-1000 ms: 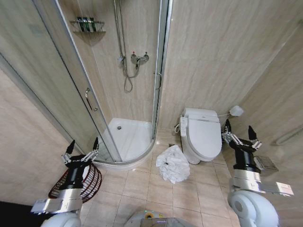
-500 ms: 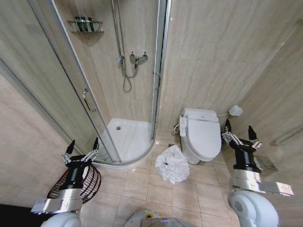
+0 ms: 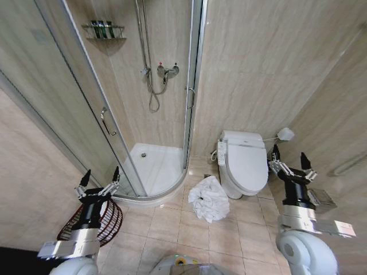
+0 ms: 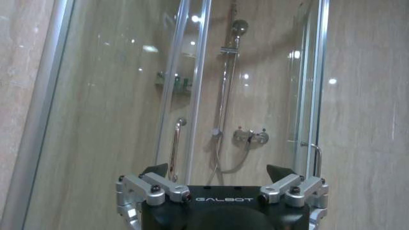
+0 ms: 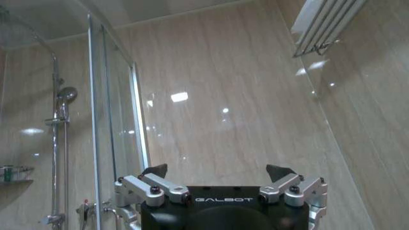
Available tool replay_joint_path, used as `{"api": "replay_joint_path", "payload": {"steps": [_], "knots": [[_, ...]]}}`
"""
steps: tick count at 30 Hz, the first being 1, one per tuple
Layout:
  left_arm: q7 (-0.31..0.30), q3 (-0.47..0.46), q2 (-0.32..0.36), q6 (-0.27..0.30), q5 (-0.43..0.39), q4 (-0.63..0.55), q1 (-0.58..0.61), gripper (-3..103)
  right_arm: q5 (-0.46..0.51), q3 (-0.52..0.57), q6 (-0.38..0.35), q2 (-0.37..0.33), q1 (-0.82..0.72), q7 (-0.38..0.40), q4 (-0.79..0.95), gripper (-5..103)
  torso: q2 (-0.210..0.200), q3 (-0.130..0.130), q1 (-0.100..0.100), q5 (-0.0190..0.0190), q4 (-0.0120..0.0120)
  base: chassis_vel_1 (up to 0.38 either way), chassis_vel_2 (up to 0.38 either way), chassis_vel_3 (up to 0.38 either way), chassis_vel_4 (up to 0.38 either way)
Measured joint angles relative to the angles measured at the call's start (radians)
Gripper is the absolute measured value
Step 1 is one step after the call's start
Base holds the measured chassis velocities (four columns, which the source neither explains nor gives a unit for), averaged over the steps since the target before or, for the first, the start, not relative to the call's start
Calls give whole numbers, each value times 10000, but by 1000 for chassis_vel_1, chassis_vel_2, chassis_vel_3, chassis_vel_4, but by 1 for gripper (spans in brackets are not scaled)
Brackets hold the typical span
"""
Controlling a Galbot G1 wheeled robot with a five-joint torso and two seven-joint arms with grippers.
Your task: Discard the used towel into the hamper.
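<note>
Crumpled white towel (image 3: 209, 198) lies on tile beside the toilet (image 3: 245, 163); wire hamper (image 3: 92, 222) well apart. My left gripper (image 3: 100, 183) and right gripper (image 3: 289, 162): fingers spread, empty.

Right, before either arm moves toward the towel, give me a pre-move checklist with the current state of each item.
1. Towel located: ok, crumpled on the floor tiles beside the toilet.
2. Hamper located: ok, upright on the floor by the shower tray, partly behind the left arm.
3. Left tool free: ok, open, raised above the hamper.
4. Right tool free: ok, open, raised near the toilet.
5. Hamper has room: cannot tell, the arm hides its opening.
</note>
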Motion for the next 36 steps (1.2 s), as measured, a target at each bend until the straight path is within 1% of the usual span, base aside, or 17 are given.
{"api": "replay_joint_path", "payload": {"steps": [36], "knots": [[0, 0, 0, 0, 0, 0, 0, 100, 0, 1, 0, 0, 0, 0, 1, 100, 0, 0, 0, -2, -1, -8, -6, 5, 7]]}}
